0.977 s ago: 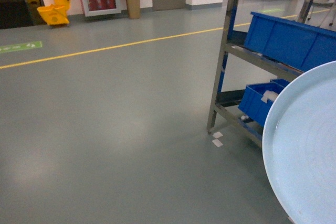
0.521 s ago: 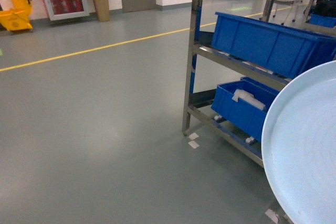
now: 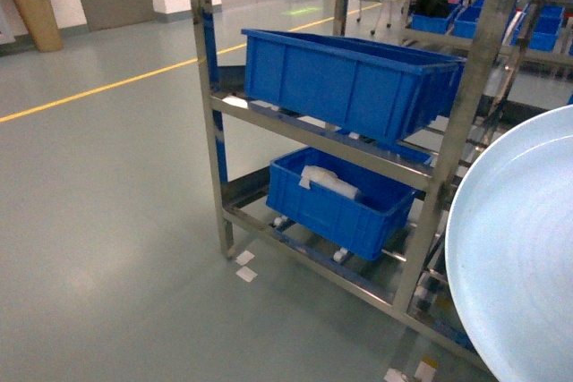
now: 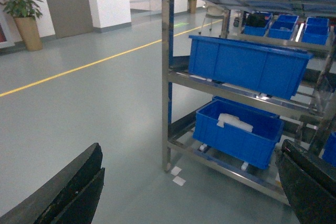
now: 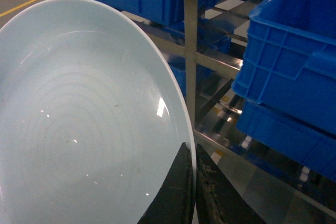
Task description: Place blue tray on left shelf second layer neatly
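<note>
While the right jaws (image 5: 192,192) pinch the rim of the blue tray (image 5: 84,119) between closed fingers, the left jaws (image 4: 189,192) stand wide apart with nothing between them. The tray rides tilted at the right arm, just short of the steel shelf (image 3: 208,105), whose tiers lie ahead of it. The tier with the big blue crate (image 3: 354,82) seems the second; the right arm must push the tray forward onto it, beside that crate.
</note>
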You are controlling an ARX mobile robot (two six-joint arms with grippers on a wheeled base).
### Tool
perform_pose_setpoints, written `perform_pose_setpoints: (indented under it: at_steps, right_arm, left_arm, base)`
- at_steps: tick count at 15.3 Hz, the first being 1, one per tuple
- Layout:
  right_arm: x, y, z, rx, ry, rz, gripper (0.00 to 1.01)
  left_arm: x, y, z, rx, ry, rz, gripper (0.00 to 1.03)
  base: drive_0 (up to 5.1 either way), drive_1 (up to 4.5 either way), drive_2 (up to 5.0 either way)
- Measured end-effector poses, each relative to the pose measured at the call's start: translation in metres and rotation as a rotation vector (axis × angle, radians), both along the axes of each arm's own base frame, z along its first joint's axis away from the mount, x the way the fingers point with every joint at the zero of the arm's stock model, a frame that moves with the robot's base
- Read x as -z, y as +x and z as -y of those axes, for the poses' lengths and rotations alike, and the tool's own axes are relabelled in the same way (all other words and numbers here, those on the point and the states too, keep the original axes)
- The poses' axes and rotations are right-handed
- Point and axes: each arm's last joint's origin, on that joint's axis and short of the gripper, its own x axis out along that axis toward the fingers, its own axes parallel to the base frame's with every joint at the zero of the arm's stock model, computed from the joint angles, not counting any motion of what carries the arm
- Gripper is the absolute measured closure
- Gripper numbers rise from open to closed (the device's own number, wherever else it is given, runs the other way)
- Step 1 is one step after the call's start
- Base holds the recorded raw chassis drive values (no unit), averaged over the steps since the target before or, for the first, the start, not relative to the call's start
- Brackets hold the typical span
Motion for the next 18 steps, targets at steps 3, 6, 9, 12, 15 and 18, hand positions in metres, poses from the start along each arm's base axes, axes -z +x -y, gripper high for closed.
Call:
perform_pose_setpoints:
  at_steps: [3,6,9,12,15,18]
  right_arm:
    - [0.0,0.0,-0.0001,-0.004,0.001,0.0,0.99]
    - [-0.0001,0.0,-0.0001,-0.004,0.001,0.001,0.99]
    - [0.0,0.0,-0.0001,-0.004,0.001,0.0,0.99]
    - [0.0,0.0,-0.0001,-0.003,0.001,0.0,0.99]
    - [0.0,0.0,-0.0001,-0.003,0.001,0.0,0.99]
    - [0.0001,0.0002,0.0001,0.002,-0.001,0.0,0.99]
  left_arm:
    - [0.0,0.0,0.0,-0.001,0.0,0.0,0.05]
    - [0.0,0.0,0.0,-0.001,0.0,0.0,0.05]
    - [0.0,0.0,0.0,-0.001,0.0,0.0,0.05]
    - [-0.0002,0.0,0.0,0.0,0.0,0.002,0.05]
    - [0.0,0.0,0.0,0.0,0.0,0.0,0.05]
    - [0.0002,0.0,-0.0001,-0.001,0.0,-0.002,0.05]
  base:
    - [1.5,-1.0,-6.0]
    - [1.4,-1.06,-6.2]
    - [1.5,-0.86,-5.8]
    - [1.4,-0.89,-5.7]
    - [1.4,-0.62,-5.6]
    - [-1.5,-1.51,-1.5]
